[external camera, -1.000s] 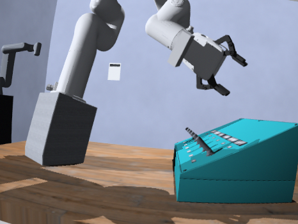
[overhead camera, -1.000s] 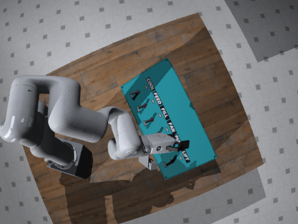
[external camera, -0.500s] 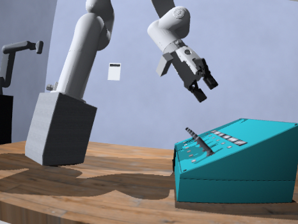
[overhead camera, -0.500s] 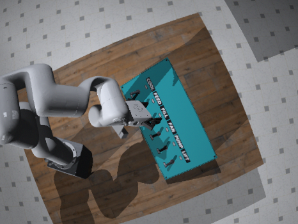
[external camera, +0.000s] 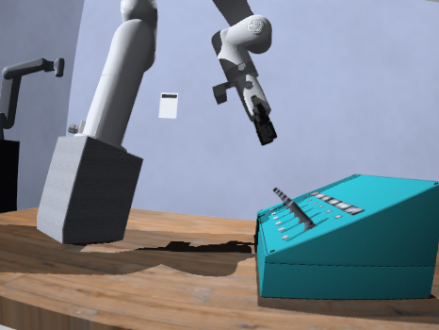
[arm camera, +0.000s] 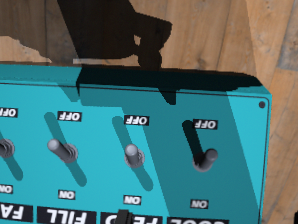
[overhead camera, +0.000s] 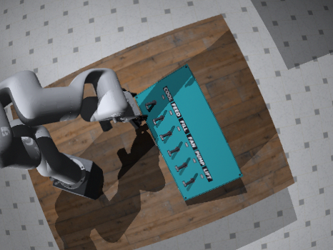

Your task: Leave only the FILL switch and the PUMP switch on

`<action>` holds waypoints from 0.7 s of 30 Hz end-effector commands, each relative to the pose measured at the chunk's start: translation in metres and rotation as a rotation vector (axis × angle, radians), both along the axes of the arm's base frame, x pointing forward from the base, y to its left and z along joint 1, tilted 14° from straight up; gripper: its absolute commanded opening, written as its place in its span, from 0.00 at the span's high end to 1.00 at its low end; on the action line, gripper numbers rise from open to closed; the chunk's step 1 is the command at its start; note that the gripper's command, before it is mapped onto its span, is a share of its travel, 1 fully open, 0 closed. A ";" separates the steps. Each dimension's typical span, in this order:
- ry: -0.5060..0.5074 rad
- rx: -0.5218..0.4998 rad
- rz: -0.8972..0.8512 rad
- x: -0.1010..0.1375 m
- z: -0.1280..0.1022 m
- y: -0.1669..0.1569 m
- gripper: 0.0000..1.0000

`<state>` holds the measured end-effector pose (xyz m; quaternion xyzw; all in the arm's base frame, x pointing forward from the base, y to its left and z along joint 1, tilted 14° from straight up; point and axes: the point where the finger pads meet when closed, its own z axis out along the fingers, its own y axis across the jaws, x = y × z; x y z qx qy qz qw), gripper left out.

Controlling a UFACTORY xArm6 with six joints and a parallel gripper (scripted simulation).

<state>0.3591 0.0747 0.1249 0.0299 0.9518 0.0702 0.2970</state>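
Observation:
The teal console [overhead camera: 193, 132] lies at an angle on the wooden table and also shows in the side view [external camera: 349, 240]. It carries a row of six lever switches labelled COOL [overhead camera: 151, 104], FEED [overhead camera: 158, 119], FILL [overhead camera: 166, 135], FAN [overhead camera: 174, 151], PUMP [overhead camera: 181, 166] and LIFT [overhead camera: 189, 181]. My gripper [overhead camera: 139, 121] [external camera: 266, 134] is open and empty. It hangs above the COOL and FEED end, well clear of the levers. The wrist view shows COOL [arm camera: 205, 159], FEED [arm camera: 132, 154] and FILL [arm camera: 61, 148] between OFF and ON marks. I cannot tell which way each lever is thrown.
The arm's grey base [external camera: 87, 189] stands on the table to the left of the console. The arm's shadow [overhead camera: 143, 161] falls on the wood beside the console. The table edge runs close behind the LIFT end.

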 end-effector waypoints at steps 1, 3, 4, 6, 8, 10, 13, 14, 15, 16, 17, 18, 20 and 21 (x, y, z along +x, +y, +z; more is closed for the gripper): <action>0.026 0.045 -0.016 -0.010 0.004 0.014 0.00; 0.026 0.045 -0.016 -0.010 0.004 0.014 0.00; 0.026 0.045 -0.016 -0.010 0.004 0.014 0.00; 0.026 0.045 -0.016 -0.010 0.004 0.014 0.00; 0.026 0.045 -0.016 -0.010 0.004 0.014 0.00; 0.026 0.045 -0.016 -0.010 0.004 0.014 0.00; 0.026 0.045 -0.016 -0.010 0.004 0.014 0.23; 0.026 0.045 -0.016 -0.010 0.004 0.014 0.23; 0.026 0.045 -0.016 -0.010 0.004 0.014 0.23; 0.026 0.045 -0.016 -0.010 0.004 0.014 0.23; 0.026 0.045 -0.016 -0.010 0.004 0.014 0.23; 0.026 0.045 -0.016 -0.010 0.004 0.014 0.23; 0.026 0.045 -0.016 -0.010 0.004 0.014 0.23; 0.026 0.045 -0.016 -0.010 0.004 0.014 0.23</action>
